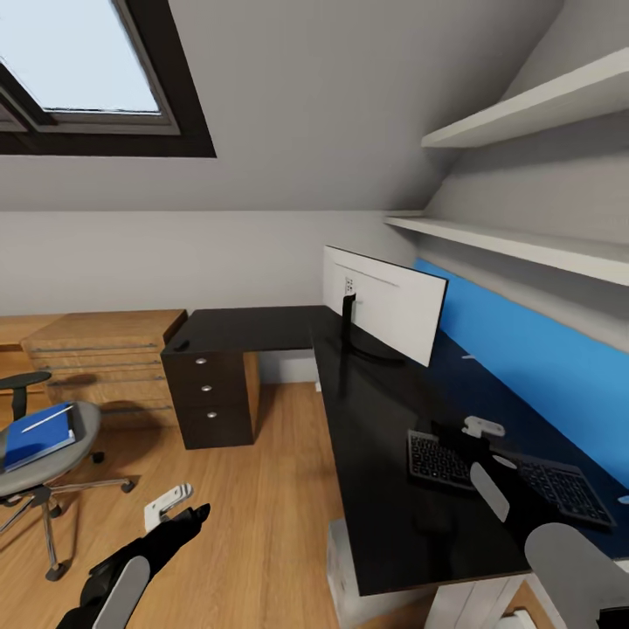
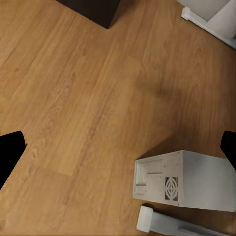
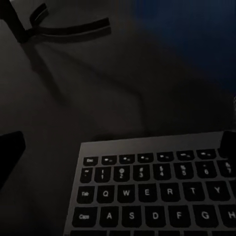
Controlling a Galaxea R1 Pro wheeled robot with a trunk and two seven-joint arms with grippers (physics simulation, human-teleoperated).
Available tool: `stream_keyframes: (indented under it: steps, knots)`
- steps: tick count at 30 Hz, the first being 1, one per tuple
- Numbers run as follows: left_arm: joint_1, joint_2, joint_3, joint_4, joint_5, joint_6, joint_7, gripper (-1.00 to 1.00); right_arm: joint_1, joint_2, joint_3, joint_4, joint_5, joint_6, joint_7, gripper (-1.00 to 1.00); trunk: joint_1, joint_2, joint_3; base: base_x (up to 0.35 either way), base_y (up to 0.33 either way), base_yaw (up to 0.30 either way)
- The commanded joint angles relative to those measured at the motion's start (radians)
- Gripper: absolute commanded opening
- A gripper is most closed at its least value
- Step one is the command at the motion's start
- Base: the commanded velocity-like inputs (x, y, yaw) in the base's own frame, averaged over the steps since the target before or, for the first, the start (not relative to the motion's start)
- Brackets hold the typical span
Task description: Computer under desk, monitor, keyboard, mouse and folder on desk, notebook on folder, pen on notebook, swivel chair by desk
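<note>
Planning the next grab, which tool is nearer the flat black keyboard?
Right. The right tool hovers over the flat black keyboard; the left tool hangs over the floor.

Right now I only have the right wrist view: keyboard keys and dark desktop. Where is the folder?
Observer: The folder lies on the seat of the swivel chair, out on the wood floor on the robot's left. The pen lies on top of it.
Operator: Is the computer under the desk?
Observer: The computer stands on the floor, and in the head view it sits beneath the near edge of the desk.
Operator: And the monitor?
Observer: The monitor stands upright on the desk, beyond the keyboard, with its white back toward the head camera.
</note>
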Motion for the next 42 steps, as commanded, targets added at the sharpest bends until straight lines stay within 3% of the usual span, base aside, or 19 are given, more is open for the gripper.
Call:
stream_keyframes:
  steps: [1, 2, 13, 19, 42]
  knots:
    - [-0.001, 0.000, -0.002, -0.034, -0.038, 0.001, 0.034, 1.00, -0.001, -0.001, 0.005, -0.002, -0.007, 0.003, -0.002, 1.00, -0.004, 0.006, 0.002, 0.000, -0.001, 0.000]
    - [-0.001, -0.003, -0.002, -0.035, -0.054, 0.001, 0.044, 1.00, -0.001, -0.001, 0.005, -0.002, -0.007, 0.003, -0.002, 1.00, -0.008, 0.013, 0.005, 0.000, 0.000, 0.000]
    - [-0.001, -0.004, -0.002, -0.035, -0.057, 0.001, 0.049, 1.00, -0.001, -0.001, 0.006, -0.003, -0.007, 0.003, -0.001, 1.00, -0.050, 0.090, 0.040, 0.000, 0.000, 0.000]
    - [-0.001, -0.003, -0.002, -0.035, -0.057, 0.001, 0.049, 1.00, -0.001, -0.001, 0.036, -0.008, 0.013, 0.003, 0.000, 1.00, -0.050, 0.090, 0.040, 0.011, -0.011, 0.000]
    - [-0.001, -0.004, -0.003, -0.035, -0.058, 0.001, 0.076, 1.00, 0.002, -0.001, 0.042, -0.001, 0.036, 0.004, -0.001, 1.00, -0.050, 0.090, 0.040, 0.185, -0.252, 0.000]
